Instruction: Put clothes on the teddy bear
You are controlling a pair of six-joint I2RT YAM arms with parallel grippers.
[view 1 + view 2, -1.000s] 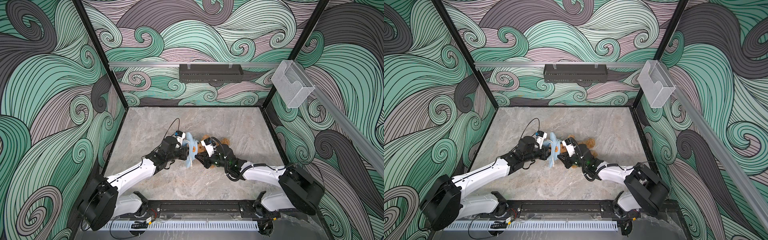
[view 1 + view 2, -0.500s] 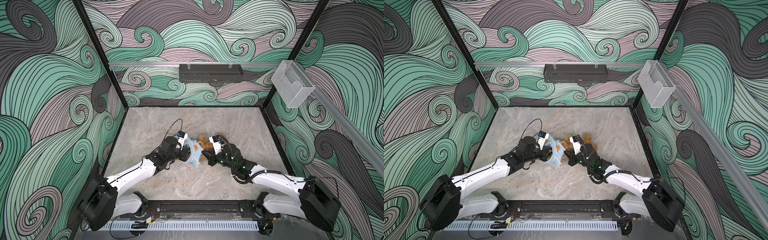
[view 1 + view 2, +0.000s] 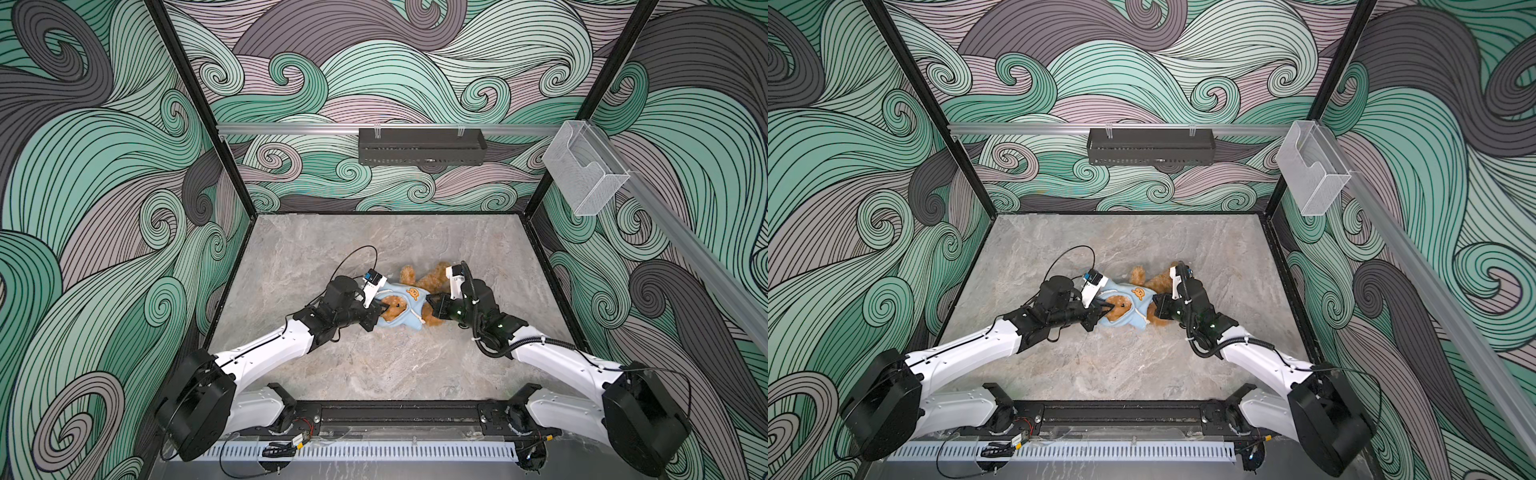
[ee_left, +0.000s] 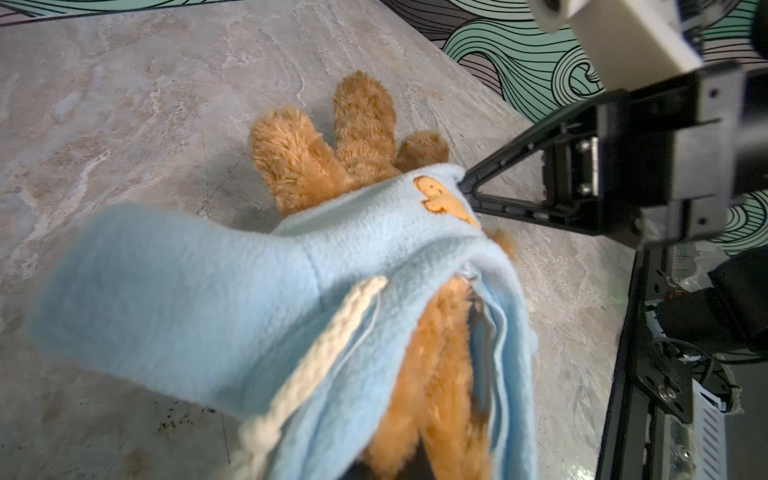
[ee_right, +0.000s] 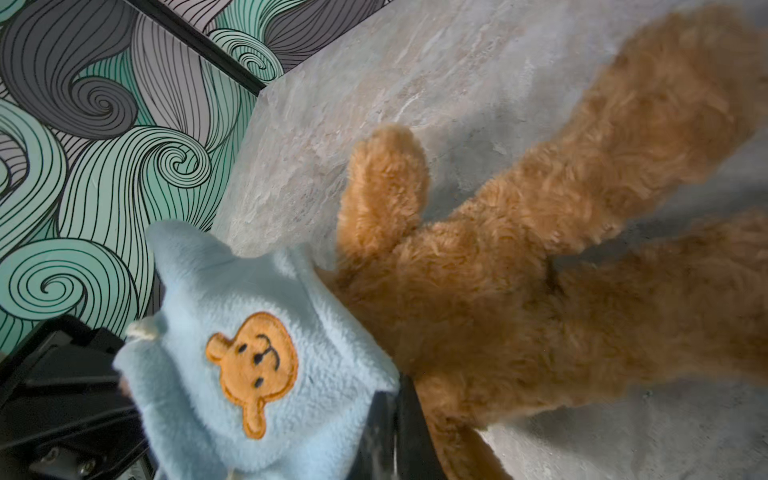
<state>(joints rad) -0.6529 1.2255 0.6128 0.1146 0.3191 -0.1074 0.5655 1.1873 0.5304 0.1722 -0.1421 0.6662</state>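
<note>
Teddy bear (image 3: 434,277) lies near the middle of the bench (image 3: 374,365), between the two end effectors. Only its head is inside the light blue shirt (image 3: 405,296), and its bare legs point toward the far right corner. Left end effector (image 3: 381,311) is pressed together on the shirt's hood edge, right at the bear's face. Right end effector (image 3: 432,301) is pinching the shirt's hem beside the bear-face patch (image 3: 412,293). In the right wrist view, one dark finger (image 5: 395,424) sits at that hem, against the fur.
</note>
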